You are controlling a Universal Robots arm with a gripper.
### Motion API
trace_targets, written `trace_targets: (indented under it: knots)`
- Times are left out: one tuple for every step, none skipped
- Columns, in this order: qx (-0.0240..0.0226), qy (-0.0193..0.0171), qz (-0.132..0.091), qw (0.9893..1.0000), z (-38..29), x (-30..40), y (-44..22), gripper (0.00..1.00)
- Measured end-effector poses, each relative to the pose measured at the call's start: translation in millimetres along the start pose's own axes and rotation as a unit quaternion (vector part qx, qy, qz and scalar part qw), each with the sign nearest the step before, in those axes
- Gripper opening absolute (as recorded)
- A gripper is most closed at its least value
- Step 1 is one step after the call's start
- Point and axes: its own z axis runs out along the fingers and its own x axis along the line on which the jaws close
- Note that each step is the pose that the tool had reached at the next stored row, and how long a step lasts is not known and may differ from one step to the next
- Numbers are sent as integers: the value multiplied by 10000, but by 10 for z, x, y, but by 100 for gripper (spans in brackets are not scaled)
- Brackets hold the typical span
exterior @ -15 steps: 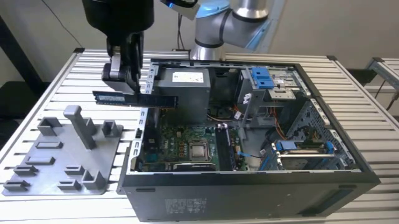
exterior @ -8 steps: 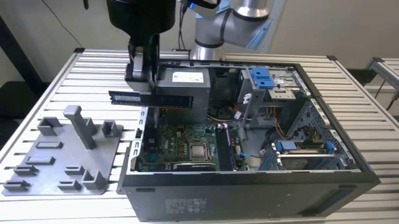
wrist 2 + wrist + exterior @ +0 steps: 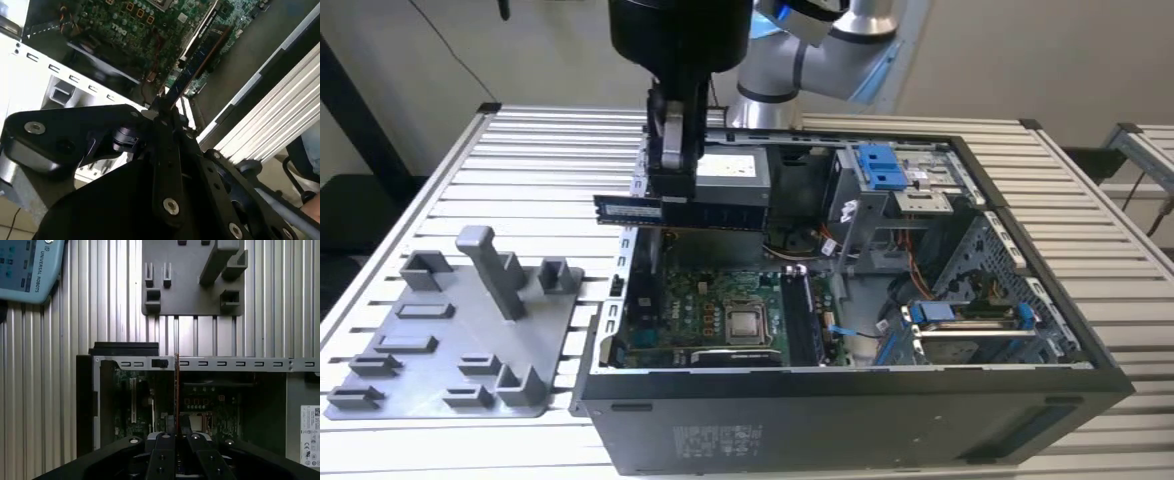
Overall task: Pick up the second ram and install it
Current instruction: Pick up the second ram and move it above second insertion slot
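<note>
My gripper (image 3: 670, 188) hangs over the back left part of the open computer case (image 3: 854, 378) and is shut on the second ram (image 3: 680, 212). The ram is a slim dark strip held level above the green motherboard (image 3: 700, 310), apart from it. In the second wrist view the ram (image 3: 197, 55) sticks out from the gripper (image 3: 162, 107) toward the motherboard (image 3: 125, 20). The first wrist view shows the ram (image 3: 177, 390) edge-on as a thin line rising from the gripper (image 3: 177, 431) over the case interior.
A grey tray (image 3: 400, 385) with upright blocks lies on the slatted table at the exterior view's left; the first wrist view shows the tray (image 3: 192, 280) beyond the case wall (image 3: 225, 363). A power supply (image 3: 731, 172) and blue drive brackets (image 3: 881, 165) sit inside the case. A teach pendant (image 3: 25, 265) lies on the table.
</note>
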Motion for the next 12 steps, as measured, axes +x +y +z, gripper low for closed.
trace_targets:
  knots:
    - [-1, 1, 0, 10000, -3, -1, -37, 14]
    - [-2, 0, -1, 10000, -5, -2, -73, 14]
    - [-3, 0, -1, 10000, -7, -2, -108, 14]
    - [-3, 1, -2, 10000, -9, -3, -137, 14]
    - [-3, 1, -3, 10000, -11, -4, -162, 14]
    - [-3, 1, -8, 10000, -12, -4, -182, 14]
    - [-3, 2, -15, 10000, -13, -4, -197, 14]
    - [-3, 2, -24, 10000, -14, -4, -208, 14]
    - [-3, 2, -34, 10000, -14, -4, -214, 14]
    - [-3, 3, -48, 10000, -14, -4, -218, 14]
    - [0, 4, -63, 10000, -13, -5, -220, 14]
    - [7, 5, -77, 10000, -13, -5, -222, 14]
